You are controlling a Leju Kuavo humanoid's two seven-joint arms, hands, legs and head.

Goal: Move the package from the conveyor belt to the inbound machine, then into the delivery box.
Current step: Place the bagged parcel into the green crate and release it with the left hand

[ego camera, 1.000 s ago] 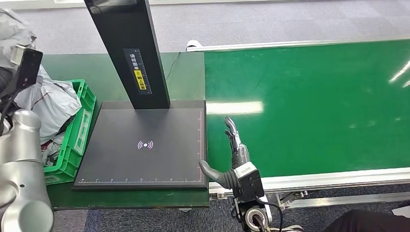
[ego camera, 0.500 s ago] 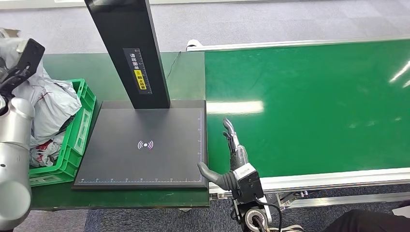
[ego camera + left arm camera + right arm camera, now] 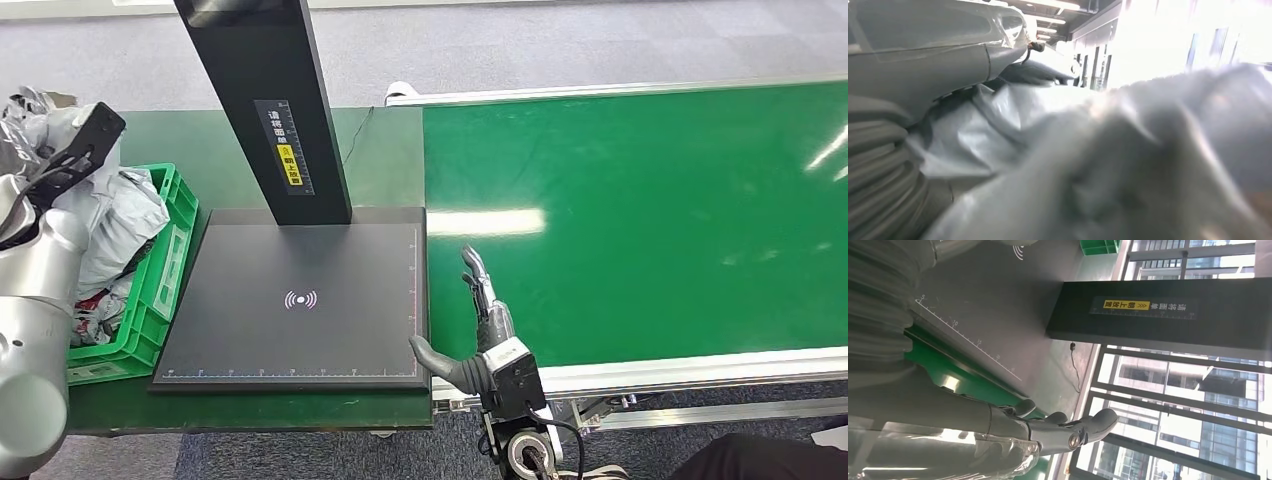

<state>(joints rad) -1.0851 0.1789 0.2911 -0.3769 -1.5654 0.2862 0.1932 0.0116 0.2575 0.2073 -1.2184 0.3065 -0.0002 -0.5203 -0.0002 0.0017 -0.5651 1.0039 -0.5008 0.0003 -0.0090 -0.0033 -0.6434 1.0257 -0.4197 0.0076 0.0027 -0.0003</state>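
Head view: the grey package (image 3: 115,215) lies on the heap of bags in the green delivery box (image 3: 165,270) at the left of the counter (image 3: 390,150), so the last leg of the task looks all but done. Over the past second the left arm (image 3: 35,300) has moved down and a little sideways, its black wrist part lowering toward the bags. The left wrist view looks close onto crumpled grey plastic, blurred, and I cannot tell whether the left hand holds anything or has let go. The black pad of the inbound machine (image 3: 300,300) is bare, and so is the green conveyor belt (image 3: 640,220). The right hand (image 3: 480,320) has stayed at the belt's near edge just beside the pad, fingers straight and spread, holding nothing, placed well for the next package.
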